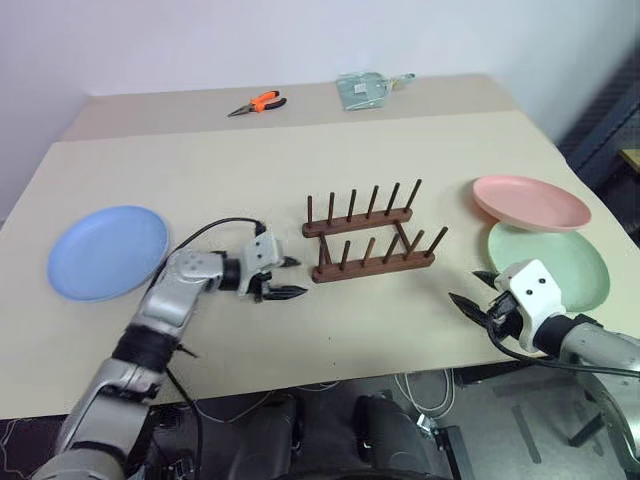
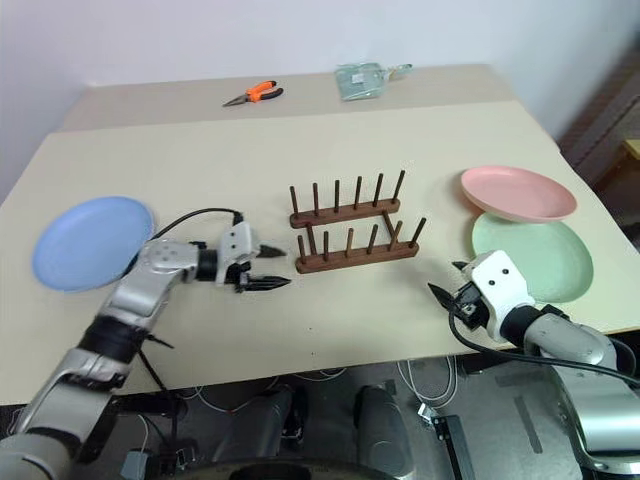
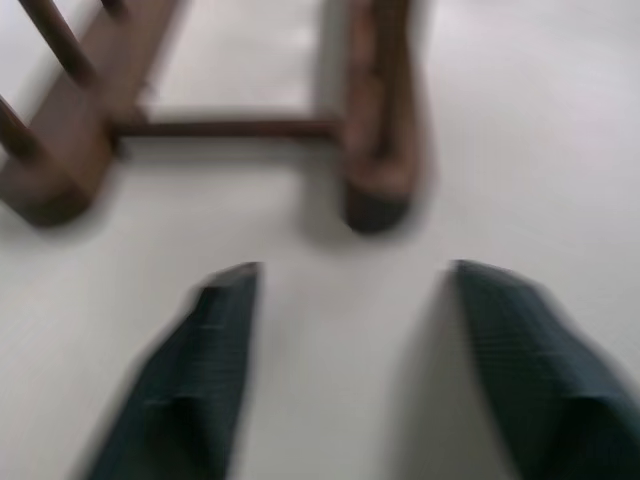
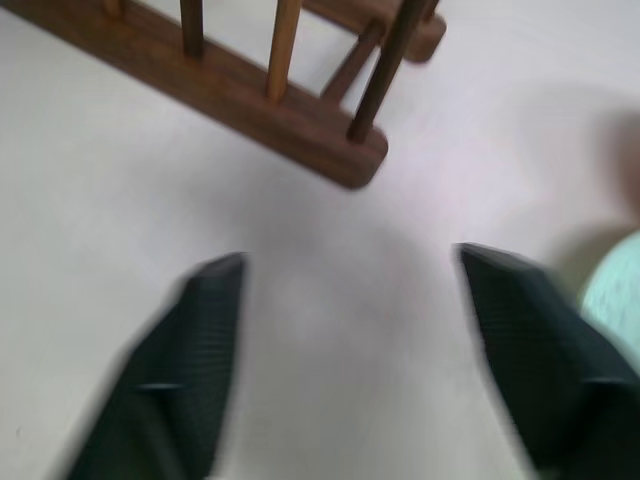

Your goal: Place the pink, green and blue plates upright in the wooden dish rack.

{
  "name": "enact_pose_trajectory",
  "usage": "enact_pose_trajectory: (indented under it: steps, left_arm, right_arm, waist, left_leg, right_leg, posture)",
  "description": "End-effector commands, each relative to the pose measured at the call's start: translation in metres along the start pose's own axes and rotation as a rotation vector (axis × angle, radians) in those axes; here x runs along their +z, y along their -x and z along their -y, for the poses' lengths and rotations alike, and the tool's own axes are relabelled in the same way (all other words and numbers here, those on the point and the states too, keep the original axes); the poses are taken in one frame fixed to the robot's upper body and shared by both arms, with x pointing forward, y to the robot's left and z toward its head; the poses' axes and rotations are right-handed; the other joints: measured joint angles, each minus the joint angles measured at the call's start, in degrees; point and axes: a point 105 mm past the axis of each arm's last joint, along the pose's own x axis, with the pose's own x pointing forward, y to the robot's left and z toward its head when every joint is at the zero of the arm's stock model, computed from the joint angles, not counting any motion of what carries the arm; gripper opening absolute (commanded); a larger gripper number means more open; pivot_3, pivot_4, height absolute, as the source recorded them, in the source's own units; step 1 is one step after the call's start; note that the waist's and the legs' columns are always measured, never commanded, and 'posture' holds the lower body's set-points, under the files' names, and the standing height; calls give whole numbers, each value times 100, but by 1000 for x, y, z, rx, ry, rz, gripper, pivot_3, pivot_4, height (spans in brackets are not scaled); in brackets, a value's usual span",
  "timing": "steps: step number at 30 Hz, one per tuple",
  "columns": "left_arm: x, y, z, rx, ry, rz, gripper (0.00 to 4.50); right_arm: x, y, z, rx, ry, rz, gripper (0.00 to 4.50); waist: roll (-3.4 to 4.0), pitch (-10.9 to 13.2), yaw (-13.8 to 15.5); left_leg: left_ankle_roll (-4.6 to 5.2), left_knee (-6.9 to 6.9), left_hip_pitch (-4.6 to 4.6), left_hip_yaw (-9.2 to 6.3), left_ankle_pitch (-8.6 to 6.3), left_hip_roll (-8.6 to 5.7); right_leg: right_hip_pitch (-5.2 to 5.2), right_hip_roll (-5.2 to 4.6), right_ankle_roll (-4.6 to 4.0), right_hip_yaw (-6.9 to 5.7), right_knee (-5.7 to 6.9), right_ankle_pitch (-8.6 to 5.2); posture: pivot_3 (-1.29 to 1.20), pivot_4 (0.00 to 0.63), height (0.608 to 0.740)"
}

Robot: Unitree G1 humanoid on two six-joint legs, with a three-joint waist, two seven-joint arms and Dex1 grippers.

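Three plates are lying flat on the table (image 1: 300, 180), none yet in the rack (image 1: 372, 240), so the task is sitting at its very start. The blue plate (image 1: 108, 251) is resting alone at the robot's far left, well apart from the rack. The pink plate (image 1: 530, 202) and green plate (image 1: 548, 262) are sitting together at the right, the pink one overlapping the green one's far edge; that probably means the pink one has to be lifted first.

The rack is standing near the table's middle, its two peg rows empty and upright, ready to take a plate on edge between pegs.

The left gripper (image 1: 284, 278) is hovering low over the table just beside the rack's left end, pointing toward it, its fingers (image 3: 205, 370) apart with nothing between them. The right gripper (image 1: 470, 296) is hanging just outside the green plate's left edge, aimed at the rack's right end, its fingers (image 4: 190, 360) likewise spread and empty. Whether its tips are brushing the table is hard to say from the blurred wrist view.

Each arm seems posted on the side where its plates are lying: blue for the left, pink and green for the right. Orange pliers (image 1: 257, 103) and a small packet (image 1: 362, 89) are lying at the table's far side, out of the way.
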Motion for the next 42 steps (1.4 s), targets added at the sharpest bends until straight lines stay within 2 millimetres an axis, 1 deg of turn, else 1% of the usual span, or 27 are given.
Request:
enact_pose_trajectory:
  steps: [1, 2, 3, 5, 8, 9, 11, 14, 17, 19, 21, 23, 25, 26, 27, 29, 30, 31, 32, 34, 37, 42]
  left_arm:
    - [6, -12, 28, -79, 77, 16, 1106]
    - [6, -19, 33, -78, 83, 12, 667]
    - [7, -22, 35, -75, 86, 7, 648]
    - [9, -32, 40, -52, 86, 19, 648]
    - [10, -50, 30, 71, 96, 29, 648]
    - [9, -56, 19, 164, 90, 21, 648]
    - [7, -64, 0, 295, 111, 13, 648]
    - [6, -65, -24, 432, 103, 6, 648]
    - [6, -65, -38, 488, 117, 10, 648]
    - [6, -63, -44, 505, 108, 13, 648]
    - [6, -62, -48, 522, 110, 13, 648]
    - [8, -61, -48, 512, 108, 27, 648]
    - [13, -60, -42, 469, 99, 49, 648]
    - [17, -59, -35, 432, 79, 68, 648]
    - [20, -58, -28, 400, 66, 82, 648]
    - [25, -55, -17, 349, 54, 111, 648]
    - [28, -53, -12, 328, 55, 129, 648]
    - [31, -51, -9, 313, 55, 145, 648]
    - [35, -50, -6, 303, 60, 165, 648]
    - [42, -48, -3, 281, 73, 198, 648]
    - [50, -49, 0, 251, 66, 223, 648]
    - [53, -52, -3, 253, 45, 221, 648]
  right_arm:
    - [1, -12, -7, 23, 25, -3, 1068]
    - [0, -16, -9, 29, 22, -4, 545]
    - [-1, -19, -11, 32, 21, -4, 23]
    - [-4, -28, -13, 22, 26, -15, 23]
    - [-7, -45, -14, -8, 37, -25, 23]
    - [-7, -55, -9, -51, 39, -25, 23]
    - [-4, -72, 0, -120, 46, -20, 23]
    - [5, -93, 11, -181, 56, 5, 23]
    - [13, -106, 21, -214, 67, 23, 23]
    - [17, -111, 26, -226, 80, 34, 23]
    - [20, -112, 30, -235, 97, 41, 23]
    - [23, -107, 34, -224, 99, 54, 23]
    - [26, -93, 37, -187, 115, 66, 552]
    - [31, -80, 43, -187, 163, 80, 885]
    - [37, -67, 48, -194, 210, 93, 1327]
    - [49, -42, 63, -236, 292, 104, 2384]
    - [52, -31, 73, -268, 333, 89, 2824]
    - [54, -22, 81, -292, 366, 69, 3364]
    - [52, -14, 90, -313, 411, 32, 3802]
    - [45, -3, 104, -336, 510, -57, 3802]
    - [28, 3, 127, -382, 599, -182, 3802]
    - [-6, -2, 156, -415, 735, -342, 3802]
  waist:
    - [2, -1, 11]
    - [2, -1, 41]
    - [2, -1, 96]
    - [-1, -2, 146]
    - [-2, -3, 217]
    - [-7, -7, 240]
    - [-14, -14, 264]
    - [-20, -20, 263]
    - [-20, -21, 258]
    - [-20, -22, 252]
    - [-19, -22, 251]
    - [-18, -22, 250]
    - [-18, -22, 251]
    - [-17, -22, 255]
    - [-16, -22, 256]
    - [-12, -21, 260]
    - [-12, -20, 262]
    - [-10, -20, 258]
    - [-11, -20, 258]
    - [-12, -20, 262]
    - [-13, -19, 261]
    - [-12, -18, 257]
  left_leg:
    - [0, 1, -1, 0, 0, -1]
    - [0, 6, -2, 0, 0, -2]
    - [0, 8, -2, 0, 0, -4]
    - [0, 13, -5, 0, -1, -6]
    - [1, 15, -3, -1, -2, -10]
    - [1, 18, -4, 0, -1, -10]
    - [0, 22, 7, -1, -1, -10]
    - [-2, 31, 14, -1, 0, -9]
    - [-1, 28, 14, -1, 2, -9]
    - [-2, 24, 13, 0, 3, -10]
    - [-3, 20, 13, 0, 3, -10]
    - [-3, 19, 13, 0, 3, -10]
    - [-4, 19, 12, 0, 3, -10]
    - [-3, 18, 10, 0, 3, -10]
    - [-3, 16, 5, 0, 2, -11]
    - [-3, 8, -3, 2, 1, -14]
    - [-2, 5, -4, 3, 1, -14]
    - [-2, 4, -5, 4, 1, -14]
    - [-2, 5, -5, 5, 0, -14]
    - [-2, 7, -4, 6, 1, -11]
    - [-2, 12, -5, 6, 1, -9]
    - [0, 12, -5, 20, 2, -11]
  right_leg:
    - [0, -2, -1, 0, 0, -1]
    - [3, -3, -1, 0, -2, -1]
    - [6, -5, -1, 0, -7, -1]
    - [8, -7, -1, -1, -8, -1]
    - [6, -9, 0, -3, -14, 0]
    - [7, -9, 0, -3, -13, 0]
    - [15, -5, 0, -3, -11, 1]
    - [29, 0, 2, -4, -5, 9]
    - [26, 8, 4, -7, -3, 9]
    - [23, 10, 21, -6, -1, 19]
    - [19, 13, 21, -6, 0, 20]
    - [19, 17, 21, -5, 1, 20]
    - [18, 15, 20, -3, 1, 20]
    - [16, 14, 21, -3, 1, 20]
    - [13, 12, 20, -2, 0, 20]
    - [-1, 4, 20, 2, -1, 20]
    - [-4, 2, 20, 3, -1, 20]
    - [-5, 0, 19, 3, -3, 19]
    - [-5, 0, 10, 4, -3, 14]
    - [-2, 1, 2, 4, -5, 9]
    - [3, 0, 0, 2, -8, 8]
    - [0, -1, 0, 5, -10, 8]
  posture:
    - [0, 150, 719]
    - [0, 150, 719]
    - [0, 150, 719]
    - [0, 150, 719]
    - [0, 150, 719]
    - [0, 150, 719]
    - [0, 150, 719]
    - [0, 150, 719]
    - [0, 150, 719]
    - [0, 150, 719]
    - [0, 150, 719]
    - [0, 150, 719]
    - [0, 150, 719]
    - [0, 150, 719]
    - [0, 150, 719]
    - [0, 150, 719]
    - [0, 150, 719]
    - [0, 150, 719]
    - [0, 150, 719]
    - [0, 150, 719]
    - [0, 150, 719]
    - [0, 150, 719]
